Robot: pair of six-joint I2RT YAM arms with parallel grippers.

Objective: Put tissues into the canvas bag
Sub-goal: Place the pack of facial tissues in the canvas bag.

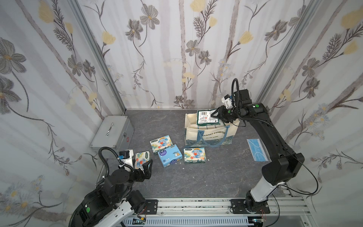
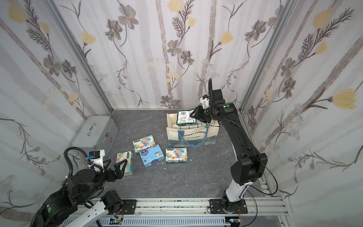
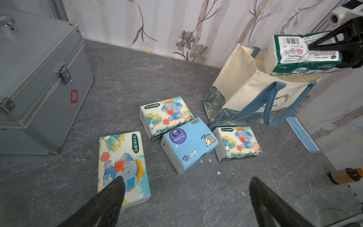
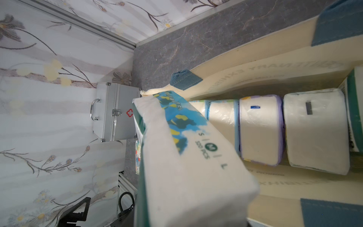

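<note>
My right gripper (image 1: 214, 115) is pinching one end of a green-edged tissue pack (image 1: 205, 118), holding it flat over the mouth of the canvas bag (image 1: 208, 135), right of centre in both top views. Upright packs (image 4: 259, 129) crowd the row inside. If I let go like this, it could bridge the rim and slide off! My left gripper (image 3: 186, 179) is spread wide above an elephant pack (image 3: 121, 163), lower left.
</note>
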